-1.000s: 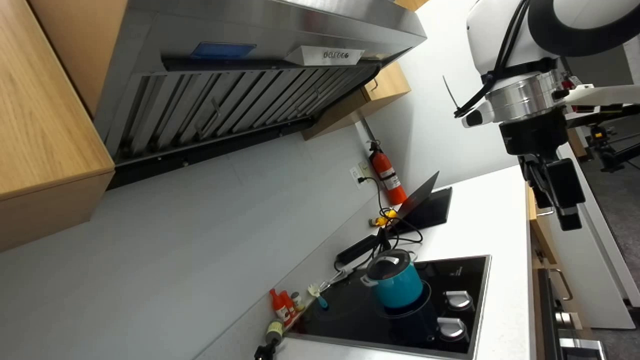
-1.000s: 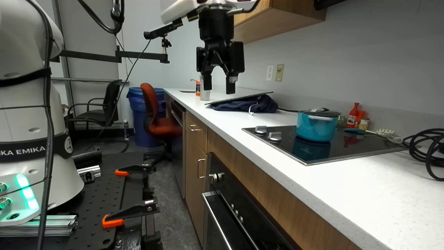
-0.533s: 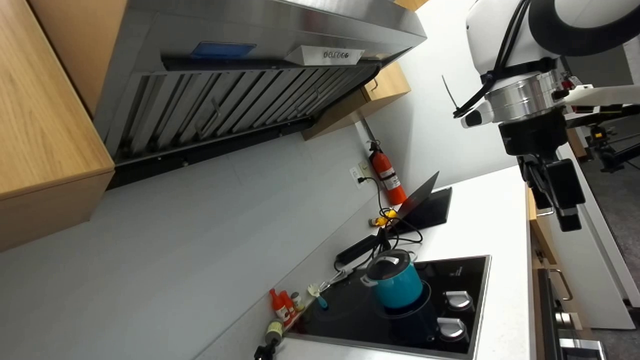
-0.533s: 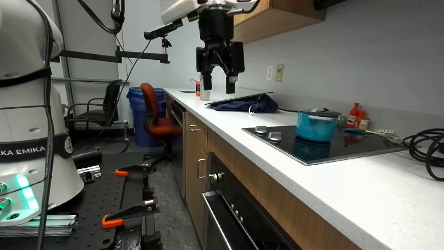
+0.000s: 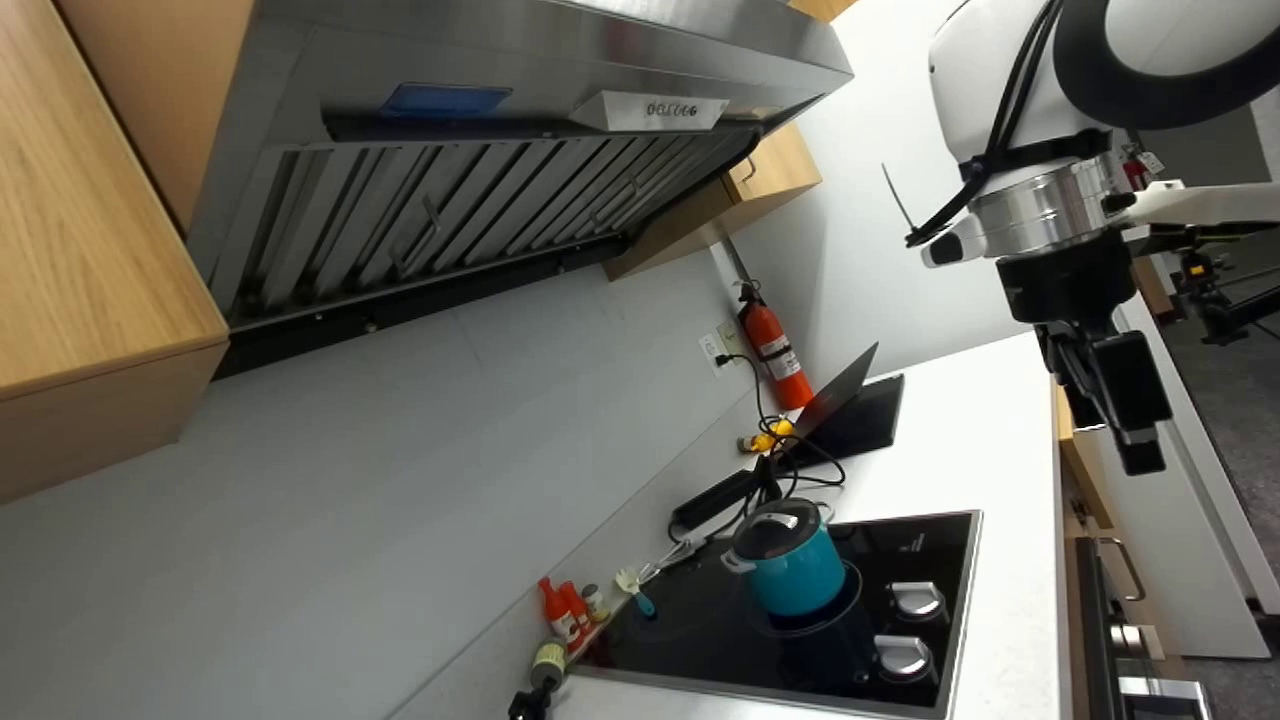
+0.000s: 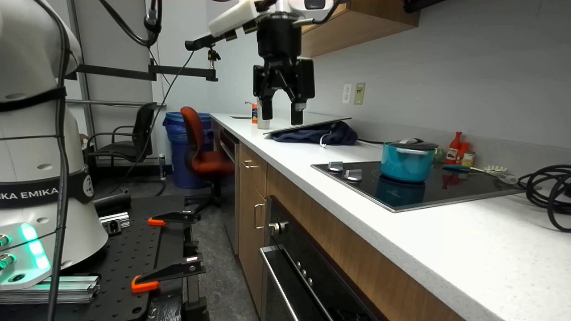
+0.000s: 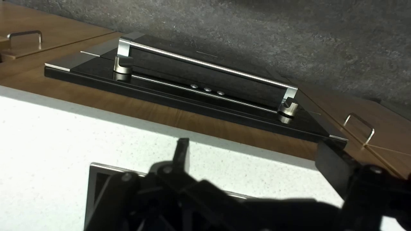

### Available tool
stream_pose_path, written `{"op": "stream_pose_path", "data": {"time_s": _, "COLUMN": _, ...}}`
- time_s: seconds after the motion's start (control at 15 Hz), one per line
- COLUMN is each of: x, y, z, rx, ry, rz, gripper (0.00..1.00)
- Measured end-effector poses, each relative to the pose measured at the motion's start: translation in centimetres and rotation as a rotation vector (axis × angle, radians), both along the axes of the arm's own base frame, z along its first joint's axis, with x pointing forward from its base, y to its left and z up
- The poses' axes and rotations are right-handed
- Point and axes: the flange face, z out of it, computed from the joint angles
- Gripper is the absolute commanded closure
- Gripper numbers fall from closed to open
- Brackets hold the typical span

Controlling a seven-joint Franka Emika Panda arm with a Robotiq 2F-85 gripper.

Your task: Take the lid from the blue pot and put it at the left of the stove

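The blue pot [image 5: 800,578] stands upright on the black glass stove [image 5: 690,640]. Its dark lid [image 5: 765,537] with a light handle sits on top. Pot [image 6: 406,166], lid [image 6: 412,144] and stove [image 6: 468,189] also show in the exterior view from the counter's front. My gripper [image 6: 282,112] is open and empty, high in the air, well apart from the pot. It also shows in an exterior view [image 5: 1112,435]. In the wrist view the fingers [image 7: 253,157] are spread over the counter's front edge. Only a corner of the stove [image 7: 96,183] shows there; pot and lid are out of view.
Red bottles [image 6: 454,147] and a utensil [image 6: 490,169] lie behind the pot. A laptop-like panel on dark cloth [image 6: 312,133] rests on the counter [image 6: 379,223]. Black cables [image 6: 553,191] lie at one end. A range hood [image 5: 500,180] hangs above. The oven handle [image 7: 208,65] juts out below.
My gripper and arm have moved slightly down in the last half second. The gripper stays open. The pot, lid and stove have not moved.
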Motion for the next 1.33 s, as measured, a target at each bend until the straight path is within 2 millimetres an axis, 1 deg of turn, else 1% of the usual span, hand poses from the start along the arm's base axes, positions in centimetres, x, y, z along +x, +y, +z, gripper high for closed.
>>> {"op": "stream_pose_path", "data": {"time_s": 0.33, "x": 2.0, "y": 1.1, "z": -1.0, "rx": -0.021, "ry": -0.051, "rz": 0.025, "gripper": 0.0}}
{"op": "stream_pose_path", "data": {"time_s": 0.53, "x": 3.5, "y": 2.0, "z": -1.1, "rx": -0.03, "ry": -0.114, "rz": 0.031, "gripper": 0.0}}
{"op": "stream_pose_path", "data": {"time_s": 0.73, "x": 5.2, "y": 2.8, "z": -0.6, "rx": -0.022, "ry": -0.19, "rz": 0.012, "gripper": 0.0}}
{"op": "stream_pose_path", "data": {"time_s": 1.0, "x": 7.2, "y": 3.2, "z": 0.3, "rx": 0.012, "ry": -0.282, "rz": -0.054, "gripper": 0.0}}
{"op": "stream_pose_path", "data": {"time_s": 1.33, "x": 9.1, "y": 3.7, "z": 0.6, "rx": 0.036, "ry": -0.355, "rz": -0.117, "gripper": 0.0}}
